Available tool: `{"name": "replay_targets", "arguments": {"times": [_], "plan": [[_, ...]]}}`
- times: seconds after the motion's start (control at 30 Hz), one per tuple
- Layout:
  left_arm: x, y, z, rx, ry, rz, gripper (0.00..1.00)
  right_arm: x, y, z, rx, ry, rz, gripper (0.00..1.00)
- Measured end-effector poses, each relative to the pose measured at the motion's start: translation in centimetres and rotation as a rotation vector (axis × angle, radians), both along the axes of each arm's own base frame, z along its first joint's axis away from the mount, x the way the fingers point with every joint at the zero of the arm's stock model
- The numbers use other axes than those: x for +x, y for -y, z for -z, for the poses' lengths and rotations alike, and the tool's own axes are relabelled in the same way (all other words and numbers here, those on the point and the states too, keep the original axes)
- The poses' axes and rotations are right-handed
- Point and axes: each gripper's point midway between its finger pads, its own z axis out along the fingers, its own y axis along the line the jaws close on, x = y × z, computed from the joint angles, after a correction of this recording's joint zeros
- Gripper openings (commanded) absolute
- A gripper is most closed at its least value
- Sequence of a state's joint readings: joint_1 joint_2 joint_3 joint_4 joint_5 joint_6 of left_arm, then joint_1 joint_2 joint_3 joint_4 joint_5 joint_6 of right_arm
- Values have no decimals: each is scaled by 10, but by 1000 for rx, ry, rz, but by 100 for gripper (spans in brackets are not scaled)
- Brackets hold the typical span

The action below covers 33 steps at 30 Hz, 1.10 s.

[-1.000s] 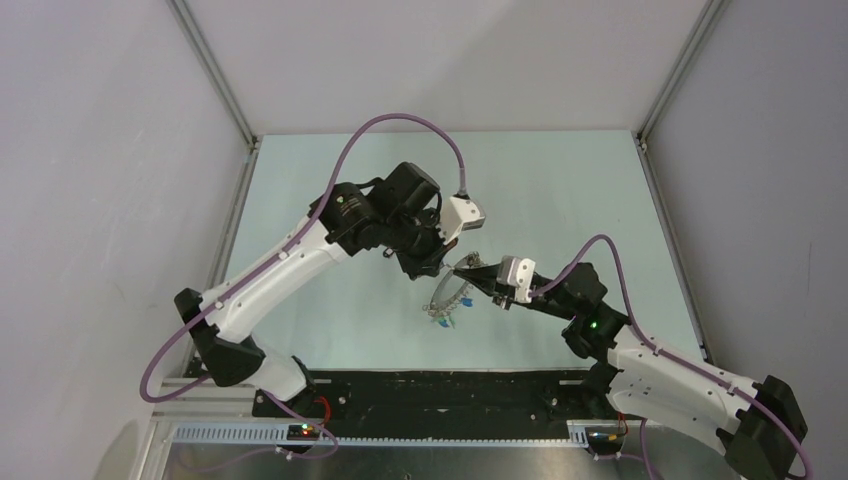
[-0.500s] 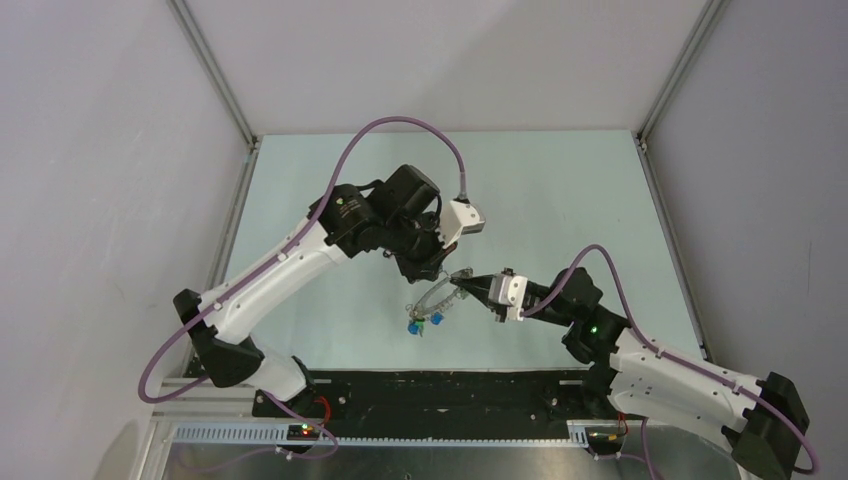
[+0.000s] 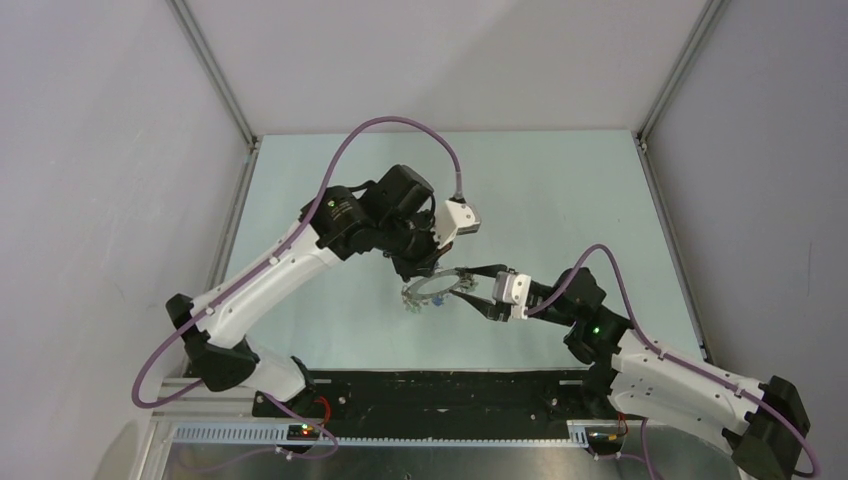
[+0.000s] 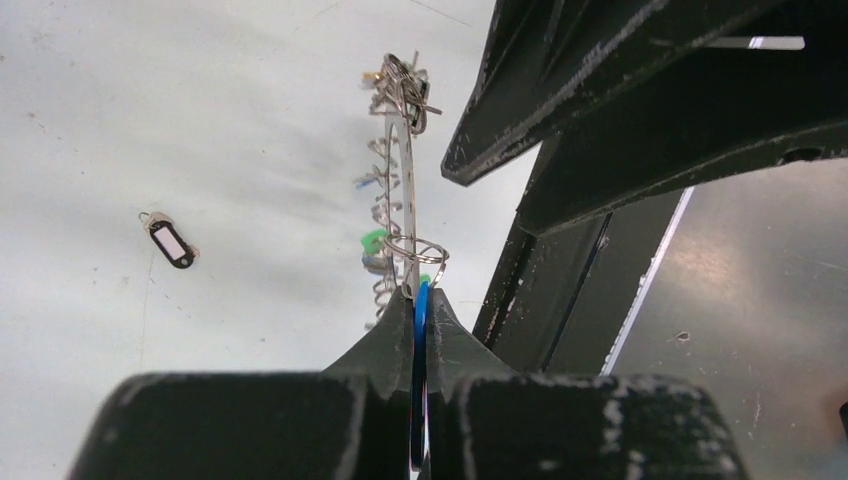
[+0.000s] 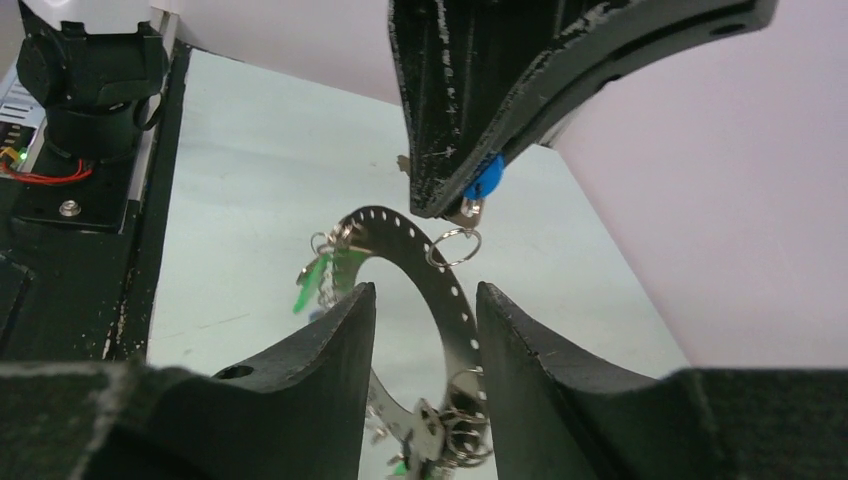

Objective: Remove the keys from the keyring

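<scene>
**Left pinches a blue key, right straddles the keyring**

My left gripper [image 4: 420,300] has its fingers [image 4: 385,345] pressed together on the head of the blue key [image 5: 487,180]. A small wire loop links that key to the keyring [image 5: 442,275], which hangs just below the fingertips, off the table [image 3: 560,190]. My right gripper [image 5: 424,300] has its fingers [image 5: 330,370] spread, and the keyring's perforated band passes up between them. I cannot tell whether either finger touches the band. The other keys [image 5: 318,278] bunch on the side of the keyring away from the left gripper, some with green heads.

From above, the keyring is small and partly covered by both grippers, and I cannot count the keys there. In the left wrist view the keyring is edge-on, a thin line. The right wrist view cuts off its lower part behind the fingers.

The two grippers meet tip to tip around the middle of the table, towards the near side. The table runs on behind them and out to both side walls. A small black tag [image 4: 170,243] lies on it, well apart from the keyring
</scene>
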<state>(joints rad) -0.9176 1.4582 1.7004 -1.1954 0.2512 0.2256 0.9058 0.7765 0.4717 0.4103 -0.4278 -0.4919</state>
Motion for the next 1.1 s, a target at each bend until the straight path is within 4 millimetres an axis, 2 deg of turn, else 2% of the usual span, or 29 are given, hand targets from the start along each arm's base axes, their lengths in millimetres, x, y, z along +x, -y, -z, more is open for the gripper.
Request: {"name": "replay_targets", "arguments": {"times": [0.2,0.33,0.6,0.83,1.1], "plan": [[0,-1,2,12,16,14,0,7,5,-7,36,-30,11,49],[-6,-2,5,22,21,42,0,11,8,-10,47,-47,10,47],[-16,-4,3,23,61,109,0,14,-1,-27,44,-56,-35,46],[-19,-6,-4,14,105,144,0,9,-10,-14,12,-101,-87,44],[-24,-8,-10,7,147,194,0,0,-17,-9,2,-120,-132,44]]}}
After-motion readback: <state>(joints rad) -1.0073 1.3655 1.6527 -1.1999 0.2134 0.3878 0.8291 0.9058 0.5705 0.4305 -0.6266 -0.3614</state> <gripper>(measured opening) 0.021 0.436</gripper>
